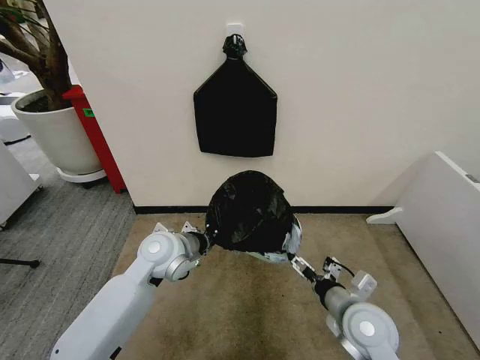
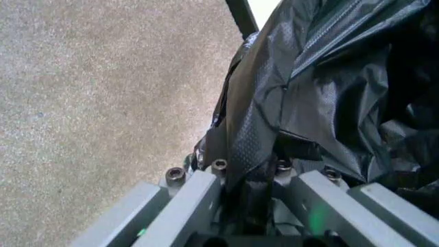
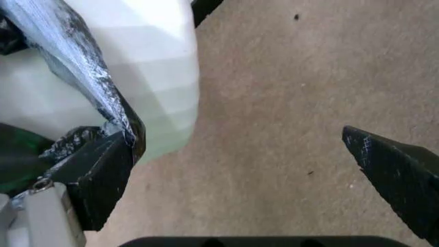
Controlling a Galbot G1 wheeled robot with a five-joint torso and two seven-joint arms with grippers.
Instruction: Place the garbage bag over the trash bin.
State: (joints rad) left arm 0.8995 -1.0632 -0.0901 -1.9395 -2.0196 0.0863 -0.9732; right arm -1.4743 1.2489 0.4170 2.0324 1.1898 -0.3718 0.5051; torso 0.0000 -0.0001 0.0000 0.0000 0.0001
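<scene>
- Clamped on the garbage bag (image 1: 250,212), the left gripper (image 1: 207,241) pinches its edge.
- Right gripper (image 3: 247,154) spread wide beside the trash bin (image 3: 147,67).
- Bag drapes over the bin on the carpet (image 1: 247,315).

Black pentagon-shaped bundle (image 1: 235,112), flat and smooth, knotted at its top, hanging on the cream wall (image 1: 360,90). Large white plant pot (image 1: 60,135) with a tree, far left; tall red container (image 1: 97,139) just beside it. Beige carpet (image 1: 247,307); white panel (image 1: 442,217), right.
</scene>
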